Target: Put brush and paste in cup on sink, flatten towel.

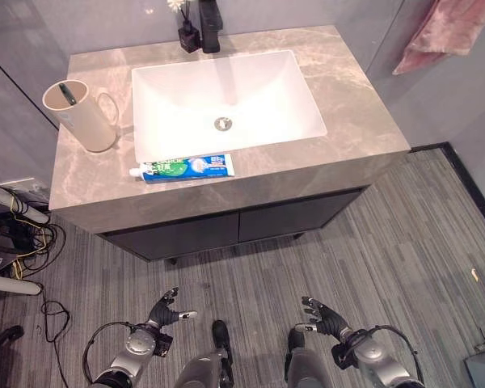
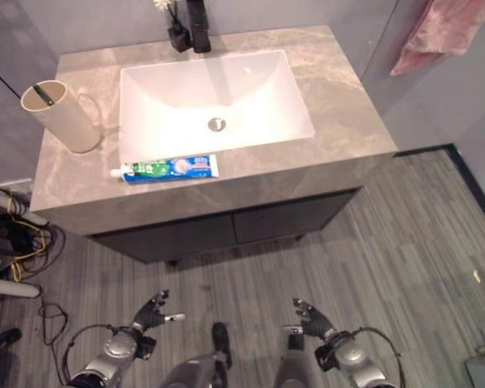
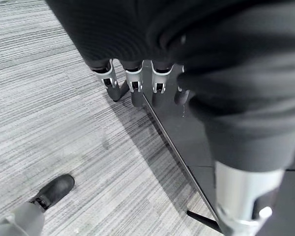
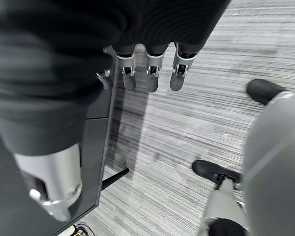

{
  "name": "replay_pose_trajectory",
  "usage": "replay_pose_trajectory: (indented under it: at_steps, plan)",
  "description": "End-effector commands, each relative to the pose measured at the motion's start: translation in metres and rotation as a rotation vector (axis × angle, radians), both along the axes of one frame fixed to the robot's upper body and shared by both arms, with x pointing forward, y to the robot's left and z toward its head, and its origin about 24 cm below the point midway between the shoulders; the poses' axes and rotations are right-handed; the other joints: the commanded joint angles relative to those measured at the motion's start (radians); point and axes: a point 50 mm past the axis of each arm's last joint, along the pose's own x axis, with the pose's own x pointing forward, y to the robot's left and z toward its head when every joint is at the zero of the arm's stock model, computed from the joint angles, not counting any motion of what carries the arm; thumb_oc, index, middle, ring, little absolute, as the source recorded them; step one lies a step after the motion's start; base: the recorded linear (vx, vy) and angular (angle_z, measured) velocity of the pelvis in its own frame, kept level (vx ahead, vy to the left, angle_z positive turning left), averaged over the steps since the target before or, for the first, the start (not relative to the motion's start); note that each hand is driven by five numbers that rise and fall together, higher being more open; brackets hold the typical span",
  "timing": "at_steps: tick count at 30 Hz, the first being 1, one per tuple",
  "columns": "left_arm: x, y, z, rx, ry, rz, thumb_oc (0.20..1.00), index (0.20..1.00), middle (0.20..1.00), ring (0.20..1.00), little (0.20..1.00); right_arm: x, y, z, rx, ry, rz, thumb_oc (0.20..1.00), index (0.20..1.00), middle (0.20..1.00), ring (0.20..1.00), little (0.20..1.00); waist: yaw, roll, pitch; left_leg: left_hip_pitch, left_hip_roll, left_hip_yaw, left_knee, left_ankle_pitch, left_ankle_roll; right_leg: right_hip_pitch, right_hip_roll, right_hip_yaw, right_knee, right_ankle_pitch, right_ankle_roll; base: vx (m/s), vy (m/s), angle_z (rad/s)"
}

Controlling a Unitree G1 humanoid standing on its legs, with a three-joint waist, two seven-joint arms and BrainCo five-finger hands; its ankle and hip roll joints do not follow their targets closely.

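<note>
Hands, left (image 1: 163,313) and right (image 1: 322,317), hang relaxed, empty, low before the sink (image 1: 226,81).

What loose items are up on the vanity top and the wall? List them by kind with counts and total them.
Cup: 1
Toothbrush, standing in the cup: 1
Toothpaste tube, lying on the counter's front edge: 1
Small dark vase with a flower, beside the tap: 1
Pink towel, hanging on the wall: 1
Total: 5
</note>
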Motion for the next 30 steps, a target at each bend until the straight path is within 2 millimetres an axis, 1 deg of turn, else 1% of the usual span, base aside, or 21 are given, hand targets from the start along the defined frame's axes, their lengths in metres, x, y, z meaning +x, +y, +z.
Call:
replay_pose_trajectory:
  at_steps: [1, 3, 4, 5, 7, 8, 9, 10, 12, 14, 15, 17, 19, 21, 24, 25, 26, 27, 28, 29, 30]
  plan:
    - [-0.001, -0.003, 0.002, -0.019, -0.026, -0.013, 1.0, 1.0, 1.0, 1.0, 1.0, 0.008, -0.008, 0.007, -0.005, -0.041, -0.022, 1.0, 1.0, 1.0, 1.0, 1.0, 0.012, -0.01, -0.011, -0.02, 0.021, -0.062, 0.027, 0.061, -0.058, 0.127, -0.061, 0.045, -0.002, 0.377, 0.062, 0.13, 0.157, 0.03]
    - [-0.006, -0.003, -0.001, -0.019, -0.002, -0.015, 1.0, 1.0, 1.0, 1.0, 1.0, 0.008, -0.006, 0.007, 0.001, -0.041, -0.021, 1.0, 1.0, 1.0, 1.0, 1.0, 0.013, -0.001, -0.01, 0.014, 0.013, -0.063, 0.01, 0.053, -0.041, 0.102, -0.062, 0.041, 0.076, 0.409, 0.057, 0.11, 0.146, 0.05]
    - [-0.006, -0.003, -0.001, -0.019, -0.002, -0.015, 1.0, 1.0, 1.0, 1.0, 1.0, 0.008, -0.006, 0.007, 0.001, -0.041, -0.021, 1.0, 1.0, 1.0, 1.0, 1.0, 0.014, -0.002, -0.009, 0.016, 0.012, -0.062, 0.009, 0.054, -0.041, 0.101, -0.063, 0.043, 0.077, 0.408, 0.057, 0.19, 0.169, 0.09]
    - [-0.014, -0.004, -0.007, -0.024, 0.033, -0.018, 1.0, 1.0, 1.0, 1.0, 1.0, 0.008, -0.004, 0.007, 0.022, -0.038, -0.027, 1.0, 1.0, 1.0, 1.0, 1.0, -0.008, 0.022, -0.002, 0.069, 0.019, -0.079, -0.03, 0.056, -0.029, 0.048, 0.046, 0.088, 0.185, 0.327, 0.041, 0.14, 0.103, 0.0]
    - [-0.013, -0.004, -0.007, -0.024, 0.033, -0.018, 1.0, 1.0, 1.0, 1.0, 1.0, 0.008, -0.004, 0.007, 0.021, -0.039, -0.027, 1.0, 1.0, 1.0, 1.0, 1.0, -0.007, 0.022, -0.003, 0.067, 0.02, -0.077, -0.03, 0.057, -0.029, 0.045, 0.048, 0.09, 0.184, 0.329, 0.04, 0.12, 0.096, 0.14]
    - [-0.018, -0.001, -0.01, -0.016, 0.051, -0.003, 1.0, 1.0, 1.0, 1.0, 1.0, 0.008, -0.004, 0.006, 0.037, -0.038, -0.042, 1.0, 1.0, 1.0, 1.0, 1.0, -0.016, 0.034, 0.005, 0.097, 0.032, -0.074, -0.049, 0.072, -0.032, -0.037, 0.146, 0.083, 0.195, 0.177, 0.009, 0.21, 0.055, 0.2]
    - [-0.02, 0.0, -0.012, -0.016, 0.064, 0.011, 1.0, 1.0, 1.0, 1.0, 1.0, 0.009, -0.002, 0.007, 0.05, -0.05, -0.053, 1.0, 1.0, 1.0, 1.0, 1.0, -0.008, 0.02, -0.003, 0.121, 0.026, -0.055, -0.064, 0.056, -0.045, -0.031, 0.098, -0.037, 0.063, 0.16, 0.014, 0.31, 0.006, 0.15]
    - [-0.022, 0.0, -0.013, -0.013, 0.073, 0.015, 1.0, 1.0, 1.0, 1.0, 1.0, 0.009, -0.002, 0.007, 0.044, -0.047, -0.05, 1.0, 1.0, 1.0, 1.0, 1.0, -0.011, 0.008, -0.01, 0.135, 0.02, -0.049, -0.069, 0.045, -0.053, -0.055, 0.098, -0.07, -0.033, 0.159, 0.019, 0.29, -0.124, -0.33]
    - [-0.019, -0.001, -0.012, -0.012, 0.068, 0.01, 1.0, 1.0, 1.0, 1.0, 1.0, 0.009, -0.001, 0.006, 0.045, -0.041, -0.043, 1.0, 1.0, 1.0, 1.0, 1.0, -0.032, 0.005, -0.008, 0.17, 0.024, -0.069, -0.067, 0.029, -0.066, -0.063, 0.111, -0.047, -0.136, 0.197, 0.036, 0.28, -0.129, -0.21]
    - [-0.016, -0.001, -0.011, -0.006, 0.06, 0.002, 1.0, 1.0, 1.0, 1.0, 1.0, 0.008, 0.0, 0.006, 0.039, -0.039, -0.029, 1.0, 1.0, 1.0, 1.0, 1.0, -0.04, -0.001, -0.009, 0.197, 0.022, -0.083, -0.065, 0.011, -0.072, -0.059, 0.114, -0.038, -0.175, 0.215, 0.044, 0.25, -0.125, 0.25]
    - [-0.015, -0.002, -0.011, -0.005, 0.061, -0.009, 1.0, 1.0, 1.0, 1.0, 1.0, 0.006, -0.001, 0.004, 0.034, -0.026, -0.023, 1.0, 1.0, 1.0, 1.0, 1.0, -0.041, -0.004, -0.012, 0.208, 0.024, -0.098, -0.057, 0.006, -0.08, -0.023, 0.123, -0.022, -0.195, 0.186, 0.039, 0.22, -0.133, 0.36]
    - [-0.015, -0.003, -0.012, -0.001, 0.066, -0.012, 1.0, 1.0, 1.0, 1.0, 1.0, 0.001, -0.002, -0.001, 0.023, 0.007, -0.02, 1.0, 1.0, 1.0, 1.0, 1.0, -0.039, -0.01, -0.028, 0.221, 0.03, -0.107, -0.047, 0.0, -0.087, 0.011, 0.149, 0.009, -0.199, 0.176, 0.019, 0.22, -0.148, 0.64]
    - [-0.015, -0.004, -0.012, -0.011, 0.067, 0.002, 1.0, 1.0, 1.0, 1.0, 1.0, 0.0, -0.005, 0.0, 0.019, 0.007, -0.023, 1.0, 1.0, 1.0, 1.0, 1.0, -0.032, -0.007, -0.045, 0.232, 0.041, -0.12, -0.025, 0.003, -0.098, 0.037, 0.165, -0.016, -0.202, 0.154, 0.002, 0.24, -0.17, 0.35]
    - [-0.015, -0.006, -0.013, -0.017, 0.068, 0.004, 1.0, 1.0, 1.0, 1.0, 1.0, 0.0, -0.011, 0.001, 0.008, 0.006, -0.027, 1.0, 1.0, 1.0, 1.0, 1.0, -0.037, -0.002, -0.058, 0.229, 0.056, -0.135, 0.01, 0.009, -0.114, 0.057, 0.179, -0.03, -0.204, 0.133, -0.013, 0.2, -0.173, -0.1]
    - [-0.012, -0.009, -0.012, -0.021, 0.065, -0.004, 1.0, 1.0, 1.0, 1.0, 1.0, 0.001, -0.017, 0.003, -0.004, -0.004, -0.041, 1.0, 1.0, 1.0, 1.0, 1.0, -0.041, -0.001, -0.06, 0.213, 0.067, -0.145, 0.058, 0.02, -0.134, 0.079, 0.19, -0.047, -0.212, 0.117, -0.028, 0.12, -0.138, 0.27]
    - [-0.011, -0.01, -0.012, -0.024, 0.062, -0.008, 1.0, 1.0, 1.0, 1.0, 1.0, 0.001, -0.02, 0.004, -0.009, -0.004, -0.052, 1.0, 1.0, 1.0, 1.0, 1.0, -0.042, -0.002, -0.06, 0.201, 0.07, -0.148, 0.097, 0.025, -0.142, 0.088, 0.193, -0.05, -0.216, 0.112, -0.035, 0.12, -0.173, 0.06]
    - [-0.008, -0.011, -0.01, -0.029, 0.05, -0.007, 1.0, 1.0, 1.0, 1.0, 1.0, 0.001, -0.025, 0.005, -0.015, -0.008, -0.068, 1.0, 1.0, 1.0, 1.0, 1.0, -0.041, -0.011, -0.051, 0.158, 0.066, -0.149, 0.192, 0.046, -0.166, 0.102, 0.189, -0.059, -0.222, 0.11, -0.047, 0.09, -0.154, 0.01]
    - [-0.006, -0.013, -0.01, -0.032, 0.046, -0.012, 1.0, 1.0, 1.0, 1.0, 1.0, 0.002, -0.027, 0.005, -0.019, -0.009, -0.075, 1.0, 1.0, 1.0, 1.0, 1.0, -0.04, -0.015, -0.046, 0.141, 0.063, -0.147, 0.221, 0.056, -0.172, 0.107, 0.185, -0.064, -0.224, 0.108, -0.049, 0.06, -0.127, 0.21]
    - [-0.005, -0.015, -0.009, -0.035, 0.041, -0.015, 1.0, 1.0, 1.0, 1.0, 1.0, 0.001, -0.029, 0.005, -0.025, -0.007, -0.083, 1.0, 1.0, 1.0, 1.0, 1.0, -0.044, -0.019, -0.046, 0.13, 0.076, -0.128, 0.213, 0.057, -0.171, 0.112, 0.179, -0.074, -0.229, 0.107, -0.047, 0.1, 0.022, 0.5]
    - [-0.005, -0.019, -0.01, -0.044, 0.044, -0.021, 1.0, 1.0, 1.0, 1.0, 1.0, -0.004, -0.034, 0.001, -0.042, 0.009, -0.11, 1.0, 1.0, 1.0, 1.0, 1.0, -0.052, -0.02, -0.062, 0.133, 0.135, -0.039, 0.066, 0.06, -0.175, 0.132, 0.158, -0.086, -0.259, 0.102, -0.028, 0.09, 0.048, 0.5]
    - [-0.005, -0.019, -0.01, -0.044, 0.045, -0.021, 1.0, 1.0, 1.0, 1.0, 1.0, -0.004, -0.034, 0.001, -0.042, 0.01, -0.11, 1.0, 1.0, 1.0, 1.0, 1.0, -0.051, -0.02, -0.061, 0.137, 0.134, -0.038, 0.062, 0.061, -0.174, 0.134, 0.158, -0.085, -0.259, 0.102, -0.028, 0.12, 0.106, 0.5]
